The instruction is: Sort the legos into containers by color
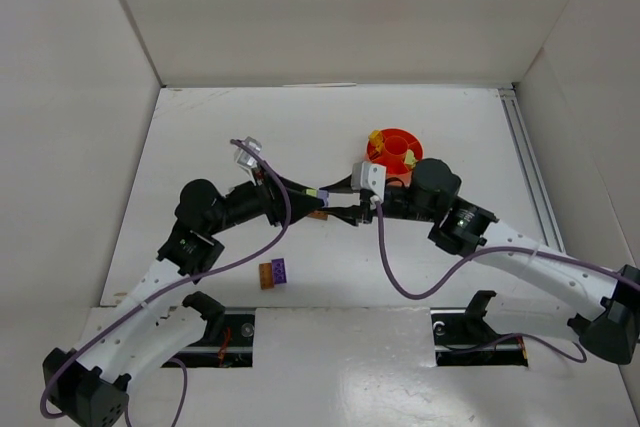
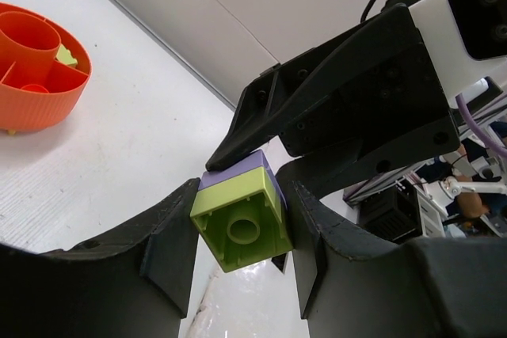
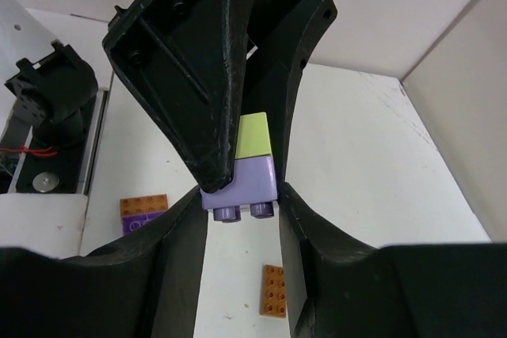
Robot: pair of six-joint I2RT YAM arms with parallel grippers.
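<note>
The left gripper point(image 2: 243, 231) is clenched on a small pale yellow-green plastic brick point(image 2: 242, 227). The right gripper point(image 3: 242, 195) is clenched on the small purple plastic brick point(image 3: 242, 182) joined to it, and the pair is held off the white table point(image 1: 450, 127). Under them lies a flat brown-orange brick point(image 3: 273, 290). The round orange-red plastic dish point(image 2: 36, 104) stands near. A second brown-orange brick point(image 1: 266, 275) touches a second purple brick point(image 1: 280, 270) closer to the arm bases.
</note>
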